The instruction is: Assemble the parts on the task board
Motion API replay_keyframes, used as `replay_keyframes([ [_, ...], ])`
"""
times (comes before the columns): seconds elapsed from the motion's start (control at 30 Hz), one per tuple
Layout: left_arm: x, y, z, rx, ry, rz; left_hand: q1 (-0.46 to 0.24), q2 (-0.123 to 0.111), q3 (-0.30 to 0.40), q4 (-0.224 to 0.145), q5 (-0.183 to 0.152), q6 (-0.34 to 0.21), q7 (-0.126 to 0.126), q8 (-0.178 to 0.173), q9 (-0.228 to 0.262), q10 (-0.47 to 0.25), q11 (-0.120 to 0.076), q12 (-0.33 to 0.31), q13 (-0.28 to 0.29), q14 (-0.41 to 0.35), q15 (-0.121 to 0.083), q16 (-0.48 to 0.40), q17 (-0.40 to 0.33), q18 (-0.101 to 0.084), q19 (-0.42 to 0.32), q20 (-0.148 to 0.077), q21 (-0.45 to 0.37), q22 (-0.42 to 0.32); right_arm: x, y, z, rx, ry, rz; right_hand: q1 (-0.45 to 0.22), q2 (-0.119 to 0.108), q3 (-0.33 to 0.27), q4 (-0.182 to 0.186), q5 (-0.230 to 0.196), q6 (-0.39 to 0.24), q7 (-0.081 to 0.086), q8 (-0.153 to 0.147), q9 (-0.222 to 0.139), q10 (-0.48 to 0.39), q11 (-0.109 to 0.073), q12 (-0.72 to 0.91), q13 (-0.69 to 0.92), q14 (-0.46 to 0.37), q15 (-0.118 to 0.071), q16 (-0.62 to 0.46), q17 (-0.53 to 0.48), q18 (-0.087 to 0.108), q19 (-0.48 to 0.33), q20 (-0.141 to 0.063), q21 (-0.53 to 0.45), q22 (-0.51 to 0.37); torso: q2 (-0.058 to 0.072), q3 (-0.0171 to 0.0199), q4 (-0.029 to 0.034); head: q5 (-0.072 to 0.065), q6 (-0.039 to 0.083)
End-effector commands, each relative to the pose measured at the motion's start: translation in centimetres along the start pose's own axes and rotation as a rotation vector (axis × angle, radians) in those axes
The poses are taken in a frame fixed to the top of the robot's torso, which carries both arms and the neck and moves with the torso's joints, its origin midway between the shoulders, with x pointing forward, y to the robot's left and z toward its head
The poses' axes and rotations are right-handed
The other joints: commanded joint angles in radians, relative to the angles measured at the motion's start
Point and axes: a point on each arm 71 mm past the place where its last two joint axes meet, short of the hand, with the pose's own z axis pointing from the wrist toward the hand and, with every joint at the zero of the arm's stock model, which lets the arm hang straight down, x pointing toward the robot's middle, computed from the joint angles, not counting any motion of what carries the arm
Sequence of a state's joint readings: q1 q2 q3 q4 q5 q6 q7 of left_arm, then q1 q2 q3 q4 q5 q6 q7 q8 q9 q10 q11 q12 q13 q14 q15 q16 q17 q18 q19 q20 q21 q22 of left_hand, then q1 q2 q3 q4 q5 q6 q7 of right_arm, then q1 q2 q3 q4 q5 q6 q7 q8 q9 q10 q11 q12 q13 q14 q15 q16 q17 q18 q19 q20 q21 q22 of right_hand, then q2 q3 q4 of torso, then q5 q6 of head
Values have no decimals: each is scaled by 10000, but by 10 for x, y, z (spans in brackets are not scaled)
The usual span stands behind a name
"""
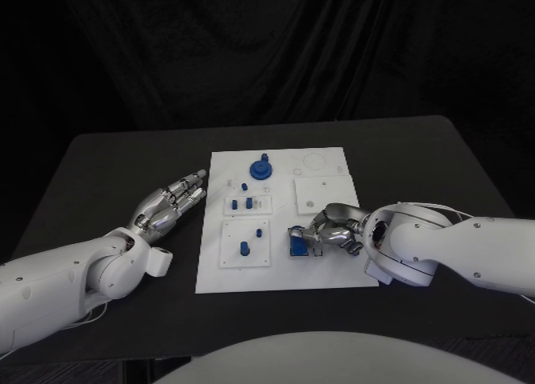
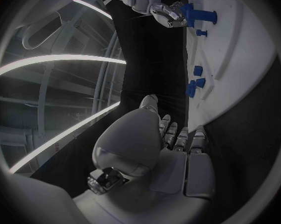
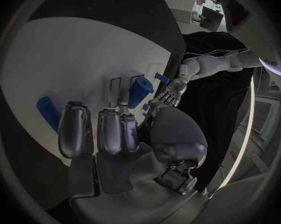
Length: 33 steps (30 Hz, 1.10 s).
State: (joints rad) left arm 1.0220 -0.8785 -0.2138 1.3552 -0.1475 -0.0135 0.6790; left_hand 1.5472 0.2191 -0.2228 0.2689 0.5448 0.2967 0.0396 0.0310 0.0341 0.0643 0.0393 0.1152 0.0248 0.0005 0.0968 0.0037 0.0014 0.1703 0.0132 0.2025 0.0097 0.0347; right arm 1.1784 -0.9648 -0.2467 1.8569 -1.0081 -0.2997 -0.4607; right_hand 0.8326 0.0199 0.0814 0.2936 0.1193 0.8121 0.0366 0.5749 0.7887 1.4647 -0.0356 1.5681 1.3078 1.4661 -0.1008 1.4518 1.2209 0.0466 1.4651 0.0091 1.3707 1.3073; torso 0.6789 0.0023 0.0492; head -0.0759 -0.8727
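From the head view I see the board (image 1: 325, 272) lying mid-table. My left hand (image 1: 173, 204) hovers over the black table (image 1: 94, 168) just left of the board, fingers stretched out toward the far side and slightly apart, holding nothing. My right hand (image 1: 325, 234) sits over the board's near right part, fingers curled around a blue block (image 1: 300, 246) there; it looks gripped. A blue gear (image 1: 261, 168) stands at the far middle of the board, and small blue pegs (image 1: 251, 202) sit in the plates on the board's left half.

In the left wrist view, my left hand (image 2: 172, 139) hovers open and released beside the board's edge (image 2: 240, 50), with small pegs (image 2: 195, 82) near it. Farther across I see the right hand (image 2: 154, 2) at the blue block (image 2: 189, 10).

In the right wrist view, my right hand (image 3: 115, 129) hangs over the board (image 3: 72, 50), fingers bent down by a blue piece (image 3: 139, 90); contact is hidden here. Another blue piece (image 3: 47, 112) lies beside the fingers. The left hand (image 3: 172, 89) shows beyond, open-fingered.
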Motion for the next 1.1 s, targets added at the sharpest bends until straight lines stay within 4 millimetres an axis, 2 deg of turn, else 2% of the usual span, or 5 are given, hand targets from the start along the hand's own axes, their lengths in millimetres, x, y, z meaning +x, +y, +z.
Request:
replay_keyframes([
  [0.03,2,-7,0,1087,124,-107,99,0,70,17,61,-1,53,41,10,-15,26,20,3,-5,63,-37,-14,63,12,65,19,13,0,-1,0,112,17,-100,-77,7,-71,-15,-51,-39,62,-32,14,1061,42,27,2630,482,60,-49,7,46,349,62,-38,1948,-2,4,-6,17,1],
  [0.2,1,-7,-1,1076,124,-112,104,0,75,11,64,-11,66,40,8,-18,25,19,3,-5,71,-37,-14,62,12,71,19,10,-1,0,-2,-175,-173,-3,-45,3,-109,-38,-63,-34,57,3,39,1061,39,27,2630,491,59,-33,48,40,358,62,-15,1956,-4,4,-5,34,1],
  [0.33,1,-7,-1,1071,126,-117,104,0,75,11,64,-11,66,40,8,-18,25,19,3,-5,71,-37,-14,62,12,71,19,10,-3,2,-4,-544,-448,-121,347,33,-260,-75,169,-57,3,388,325,1061,-7,27,2630,503,24,-6,96,35,374,37,8,1968,-4,4,-3,51,1],
  [0.67,1,-6,-2,1054,115,-120,109,0,80,6,65,-14,72,40,8,-21,26,17,2,-5,77,-37,-14,60,13,76,19,12,-7,7,-14,-1523,-1088,-498,1436,25,-807,-90,569,-539,-270,2388,2119,1061,-270,27,2630,515,-180,36,174,21,404,-142,57,1988,-4,2,-3,100,1],
  [1.1,1,-6,-2,1032,109,-123,119,0,88,-5,72,-15,78,39,8,-23,29,19,3,-5,91,-37,-14,58,14,85,21,14,-8,6,-18,-1995,-1163,-1006,2121,-21,-988,-349,866,-790,-368,2946,2707,1061,-326,27,2630,554,-243,135,393,-6,446,-218,176,2028,-6,7,-8,136,1],
])
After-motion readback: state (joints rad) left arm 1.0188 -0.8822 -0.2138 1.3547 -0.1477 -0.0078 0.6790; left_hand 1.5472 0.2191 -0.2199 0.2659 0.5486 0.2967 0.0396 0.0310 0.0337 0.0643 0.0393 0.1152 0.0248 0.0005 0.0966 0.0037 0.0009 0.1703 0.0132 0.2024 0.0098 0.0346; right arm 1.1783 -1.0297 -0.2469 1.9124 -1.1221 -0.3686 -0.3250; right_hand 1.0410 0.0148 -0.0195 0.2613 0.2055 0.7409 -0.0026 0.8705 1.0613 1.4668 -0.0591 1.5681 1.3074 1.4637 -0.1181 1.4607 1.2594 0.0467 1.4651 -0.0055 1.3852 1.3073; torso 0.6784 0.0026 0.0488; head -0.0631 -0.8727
